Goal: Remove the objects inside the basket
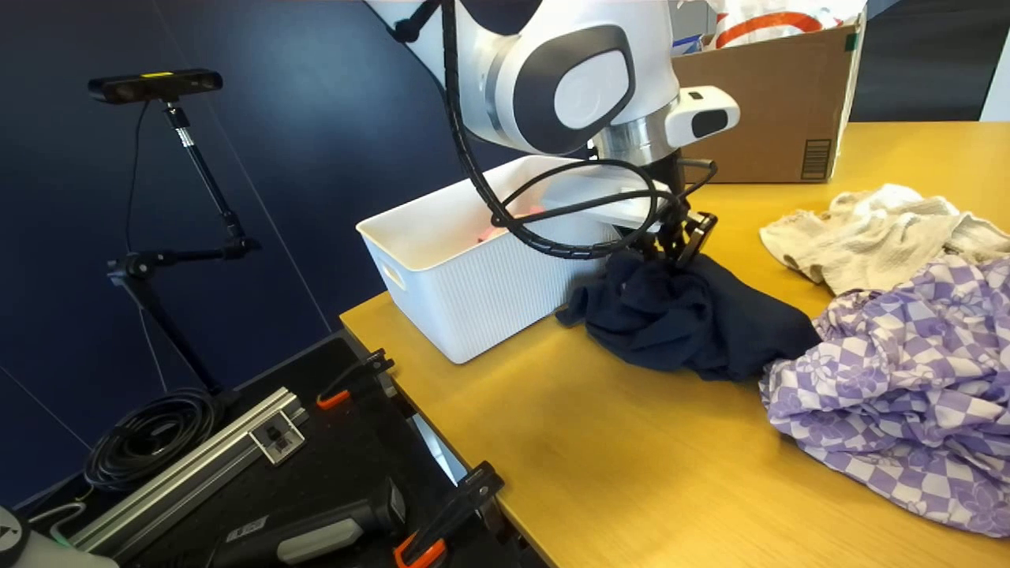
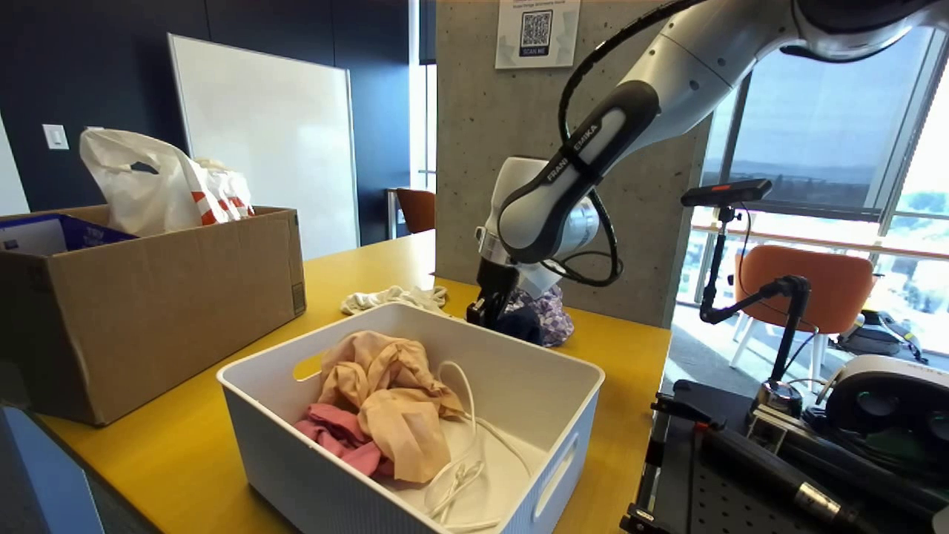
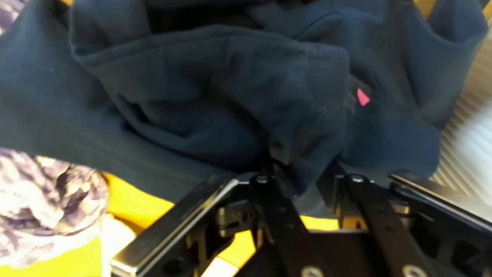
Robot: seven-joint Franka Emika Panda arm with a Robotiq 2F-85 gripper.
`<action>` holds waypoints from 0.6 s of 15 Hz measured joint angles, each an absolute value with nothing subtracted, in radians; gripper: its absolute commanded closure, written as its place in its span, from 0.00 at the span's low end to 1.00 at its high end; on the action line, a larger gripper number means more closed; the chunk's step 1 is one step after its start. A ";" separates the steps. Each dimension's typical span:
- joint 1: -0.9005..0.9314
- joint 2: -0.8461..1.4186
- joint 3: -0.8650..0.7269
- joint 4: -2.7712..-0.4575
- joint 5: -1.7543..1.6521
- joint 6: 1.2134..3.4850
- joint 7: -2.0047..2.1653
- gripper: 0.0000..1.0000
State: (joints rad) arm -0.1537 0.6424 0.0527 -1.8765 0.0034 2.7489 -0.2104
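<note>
In the wrist view the claw [image 3: 301,175] stands parted by part of its span, fingertips [image 3: 265,182] apart at lower centre right. A loose fold of the dark navy garment [image 3: 215,115] lies between them; whether both sides press on it is hard to tell. In an exterior view the claw reaches down to the top of that garment, crumpled on the counter [image 1: 505,426] right of centre. Just beside it, to the left, is the basket [image 1: 505,292], its ribbed wall along the right edge of the wrist view. The lilac-and-white checked garment [image 1: 892,394] sits at the right, against the navy heap, a cream-white cloth [image 1: 876,237] above it in the frame.

In an exterior view the basket holds the pale peach-pink garment [image 2: 404,415] and the magenta-pink garment [image 2: 337,437], left of a white cable [image 2: 458,478].

Bare counter fills the lower middle of an exterior view, down to a slanting left edge with clamps [image 1: 473,485] along it; a cardboard box [image 1: 761,110] bounds the upper right.
</note>
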 measured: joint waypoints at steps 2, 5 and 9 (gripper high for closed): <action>-0.181 0.576 0.054 -1.900 0.004 2.738 -0.213 0.21; -0.193 0.448 0.054 -1.916 0.004 2.681 -0.218 0.00; -0.131 0.301 0.065 -1.871 0.003 2.556 -0.222 0.00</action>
